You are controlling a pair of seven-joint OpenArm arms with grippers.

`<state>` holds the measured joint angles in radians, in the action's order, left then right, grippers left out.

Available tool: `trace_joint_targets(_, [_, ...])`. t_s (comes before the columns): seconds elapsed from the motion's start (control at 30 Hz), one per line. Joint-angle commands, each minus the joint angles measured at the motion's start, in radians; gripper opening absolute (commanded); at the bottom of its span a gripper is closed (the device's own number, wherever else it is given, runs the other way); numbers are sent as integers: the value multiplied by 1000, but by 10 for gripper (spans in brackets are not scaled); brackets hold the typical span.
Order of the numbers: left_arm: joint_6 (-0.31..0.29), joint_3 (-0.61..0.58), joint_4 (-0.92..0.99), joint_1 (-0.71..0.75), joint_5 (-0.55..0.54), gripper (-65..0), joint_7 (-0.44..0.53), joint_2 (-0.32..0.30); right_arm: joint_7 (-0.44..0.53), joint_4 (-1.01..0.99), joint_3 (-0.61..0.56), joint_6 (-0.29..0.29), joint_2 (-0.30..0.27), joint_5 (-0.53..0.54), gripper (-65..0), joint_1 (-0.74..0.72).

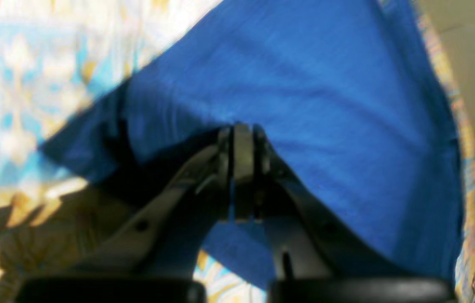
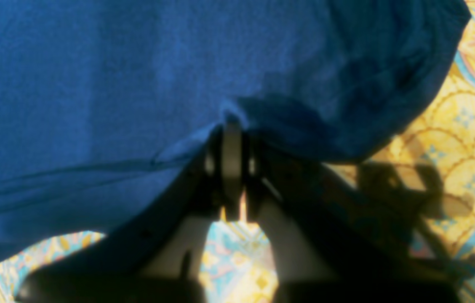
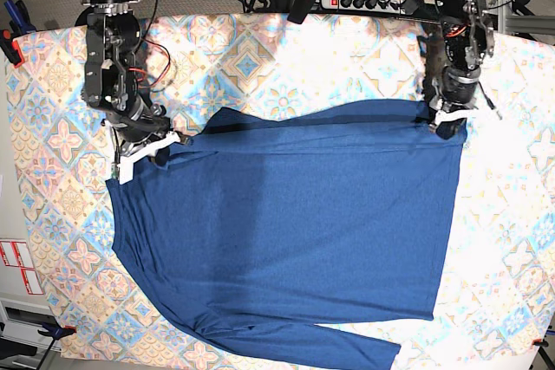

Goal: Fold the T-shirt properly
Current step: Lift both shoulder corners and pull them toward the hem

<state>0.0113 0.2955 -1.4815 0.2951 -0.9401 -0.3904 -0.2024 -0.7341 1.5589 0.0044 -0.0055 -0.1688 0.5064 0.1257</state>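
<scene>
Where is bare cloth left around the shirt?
Free: tablecloth strip above T-shirt between left hand and right hand; right margin; lower-left corner. Crowded: centre, and both top shirt corners, pinched by the hands.

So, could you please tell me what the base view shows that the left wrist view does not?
Only the base view shows the whole T-shirt spread on the tablecloth, one long sleeve lying along its lower edge, and both arms together, including the right gripper. Only the left wrist view shows the left gripper close up, jaws shut on a pinch of fabric. Both show the blue shirt and patterned cloth.
</scene>
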Motion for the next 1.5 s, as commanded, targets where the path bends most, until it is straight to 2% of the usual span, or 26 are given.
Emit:
trace_joint_targets(0.0, [-15, 3, -11, -7, -3, -617, 20, -13, 20, 12, 4, 3, -8, 8, -646, -14])
trace_joint_targets(0.07, [-15, 3, -11, -3, -3, -535, 6, -13, 20, 12, 4, 3, -8, 10, -646, -14])
trace_joint_targets(0.2, [-15, 12, -25, 0, -9, -367, -98, -13, 20, 12, 3, 3, -8, 10, -646, -14])
trace_joint_targets(0.3, [-15, 32, -69, 46, -9, -303, -103, -10, 20, 12, 3, 3, -8, 10, -646, -14])
trace_joint_targets(0.63, [-15, 34, -219, 200, -12, -309, -101, -4, 20, 10, 3, 3, -8, 10, -646, -11])
trace_joint_targets(0.73, [-15, 38, -230, 221, -12, -309, -103, 24, 20, 10, 3, 3, -8, 10, -646, -10])
trace_joint_targets(0.87, [-15, 38, -212, 224, -12, -307, -104, 30, 20, 13, 3, 3, -8, 10, -646, -10])
trace_joint_targets(1.47, [-15, 40, 63, 13, -9, -308, -101, 44, 17, 21, 3, 3, -8, 10, -646, -7])
